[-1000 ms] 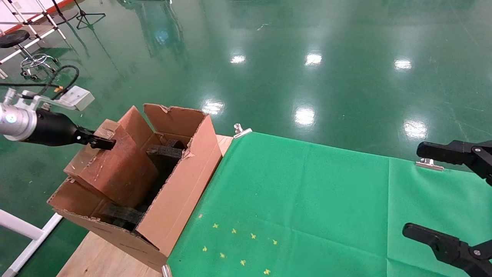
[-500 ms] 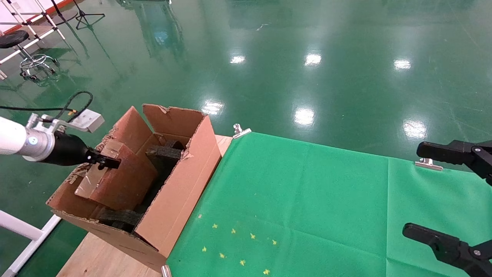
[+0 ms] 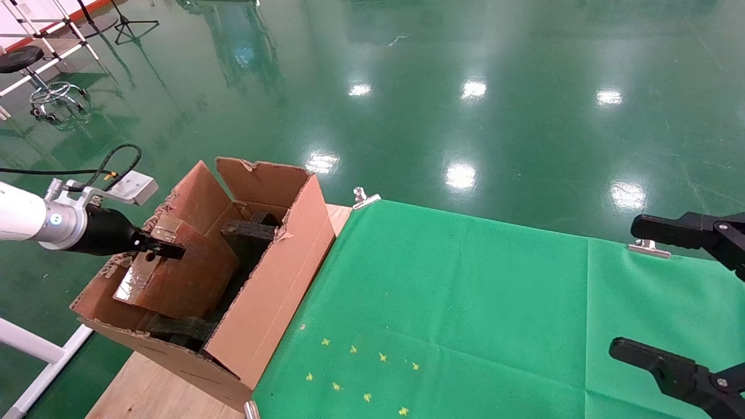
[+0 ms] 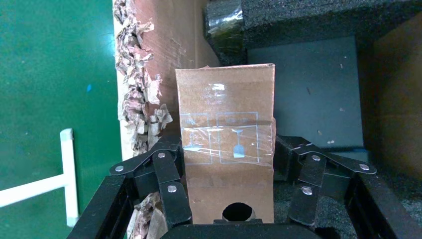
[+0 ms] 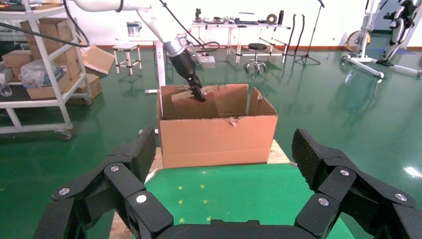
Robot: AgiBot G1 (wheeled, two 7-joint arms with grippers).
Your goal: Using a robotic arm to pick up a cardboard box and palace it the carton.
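The small brown cardboard box (image 3: 180, 279), sealed with clear tape, sits tilted inside the large open carton (image 3: 273, 291) at the table's left end. My left gripper (image 3: 166, 250), on the white-and-silver arm, is shut on the box's upper end. In the left wrist view the cardboard box (image 4: 226, 124) fills the gap in the left gripper (image 4: 226, 149), with black foam (image 4: 298, 20) beyond it. Black foam (image 3: 250, 230) lines the carton's inside. My right gripper (image 3: 646, 291) is parked open at the right, over the green cloth. In the right wrist view that gripper (image 5: 225, 144) faces the carton (image 5: 219, 139).
A green cloth (image 3: 465, 302) with yellow star marks (image 3: 361, 372) covers the table, held by metal clips (image 3: 365, 198). The carton stands on a bare wooden strip (image 3: 151, 390). A white frame rail (image 3: 29, 343) lies left of the table. A stool (image 3: 23, 58) stands far off.
My left gripper has come down and slightly right with the cardboard box, which now sits lower inside the carton. The right arm has not moved.
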